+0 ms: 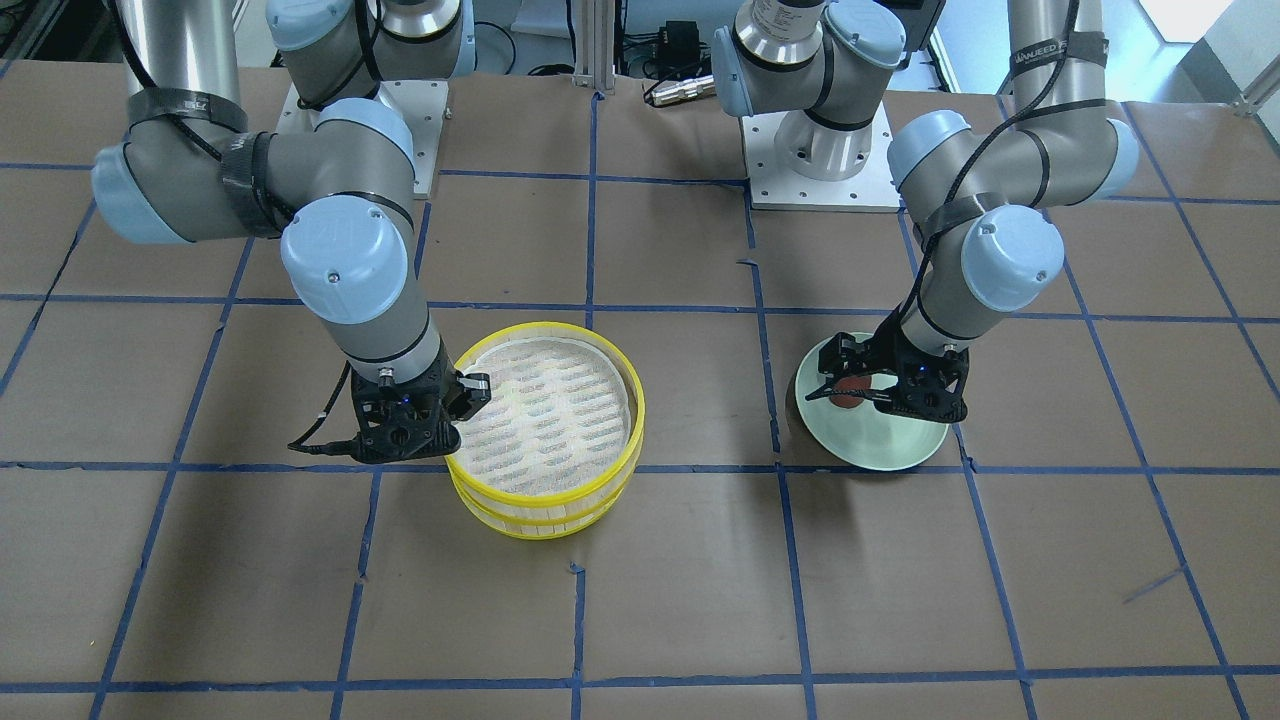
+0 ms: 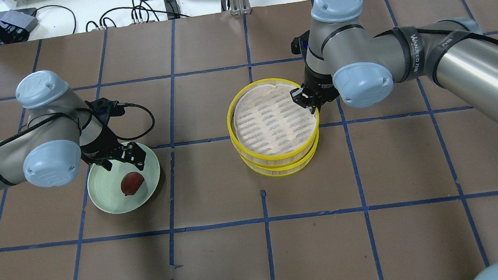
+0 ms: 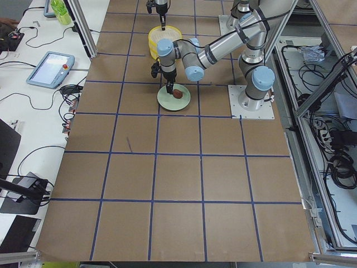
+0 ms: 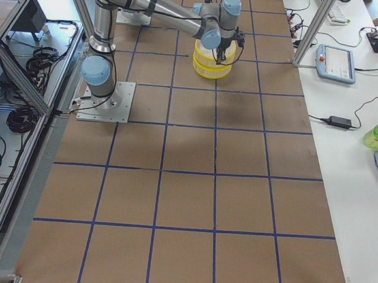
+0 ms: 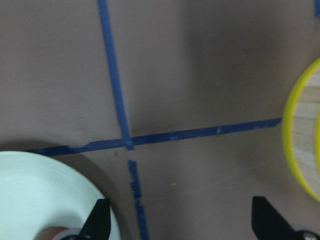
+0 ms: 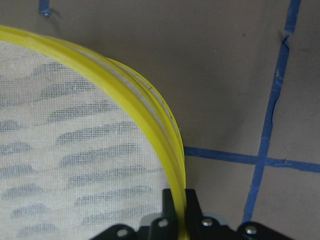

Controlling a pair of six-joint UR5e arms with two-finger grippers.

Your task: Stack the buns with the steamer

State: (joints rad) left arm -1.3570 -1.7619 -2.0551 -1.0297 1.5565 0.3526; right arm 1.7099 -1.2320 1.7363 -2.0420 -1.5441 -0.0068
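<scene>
The reddish-brown bun [image 2: 132,182] lies on the pale green plate [image 2: 110,199], also in the front view [image 1: 850,393]. My left gripper [image 2: 120,162] hangs low over the plate, open and empty, with the bun at the edge of one finger [image 5: 100,220]. The yellow steamer [image 2: 278,166] stands as two stacked tiers, and its white cloth liner [image 2: 270,120] is bare. My right gripper [image 2: 306,99] is shut on the top tier's rim [image 6: 150,100]. The white bun is not in view.
The brown paper table [image 2: 267,246] has a blue tape grid. The steamer's edge shows at the right of the left wrist view [image 5: 295,145]. Cables and a tablet [image 3: 49,67] lie beyond the table's far side.
</scene>
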